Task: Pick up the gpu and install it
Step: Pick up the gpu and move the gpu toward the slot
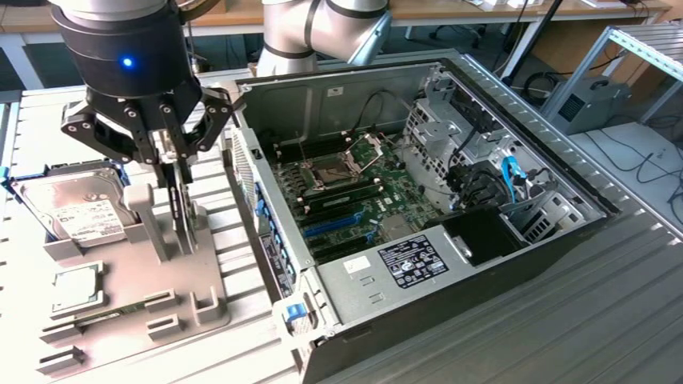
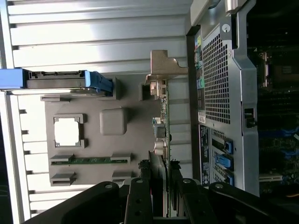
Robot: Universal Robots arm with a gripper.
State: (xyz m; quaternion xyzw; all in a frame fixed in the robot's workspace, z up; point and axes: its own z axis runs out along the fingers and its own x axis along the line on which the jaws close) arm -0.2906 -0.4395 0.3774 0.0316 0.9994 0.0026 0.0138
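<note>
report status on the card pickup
gripper low at the card, hold unclear. card upright in its grey holder, not lifted. nothing between it and the open computer case.

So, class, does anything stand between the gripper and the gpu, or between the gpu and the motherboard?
Nothing visible separates the gripper from the gpu; it is at the card's top edge. The perforated wall of the open computer case stands between the gpu and the motherboard.
</note>
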